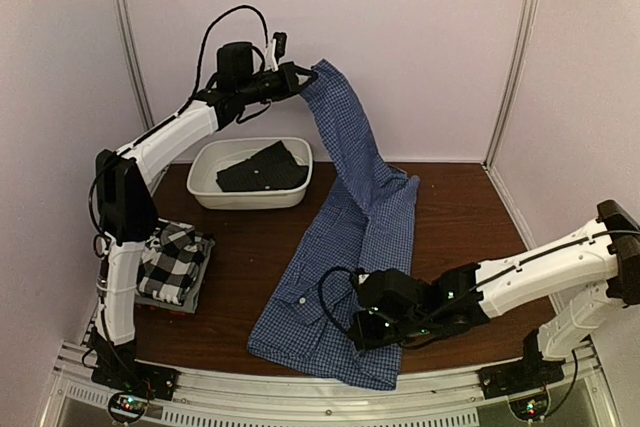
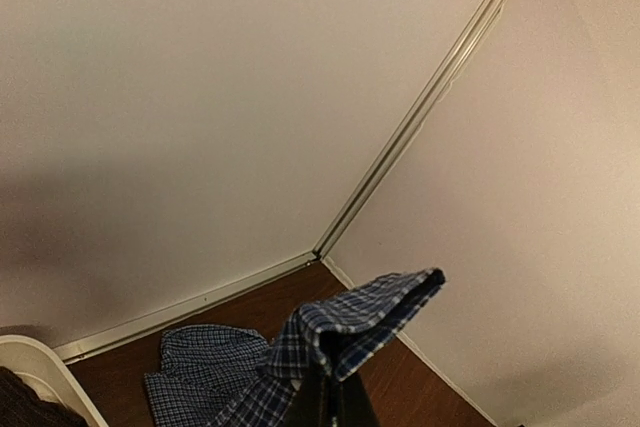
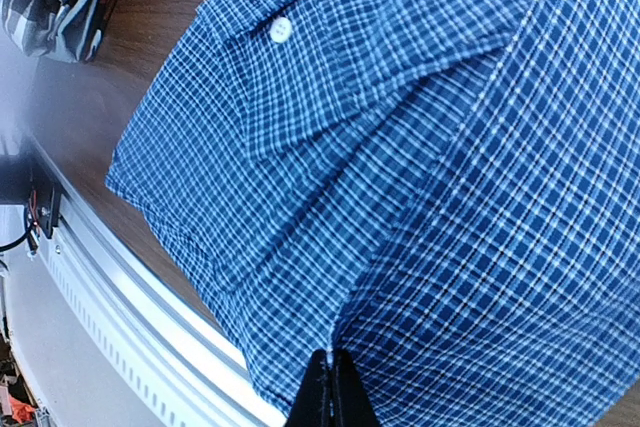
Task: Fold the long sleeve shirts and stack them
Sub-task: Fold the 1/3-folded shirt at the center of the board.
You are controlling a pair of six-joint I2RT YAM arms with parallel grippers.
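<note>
Blue check shirt [image 1: 335, 277] sprawled on bench [image 1: 460, 217], one end hoisted by left gripper [image 1: 303, 78], clamped on cloth. Right gripper [image 1: 360, 332] pinched shut at near hem, seemingly catching fabric. Plaid shirt [image 1: 172, 257] stacked far left.

the left hand [image 1: 292, 80] is holding one end of the blue check shirt [image 1: 320, 277] high beside the white basin [image 1: 205, 185], the rest lying across the counter [image 1: 450, 217]. the right hand [image 1: 368, 332] is lying low on the shirt near its front hem. the plaid shirt [image 1: 172, 259] is sitting folded at left.
</note>
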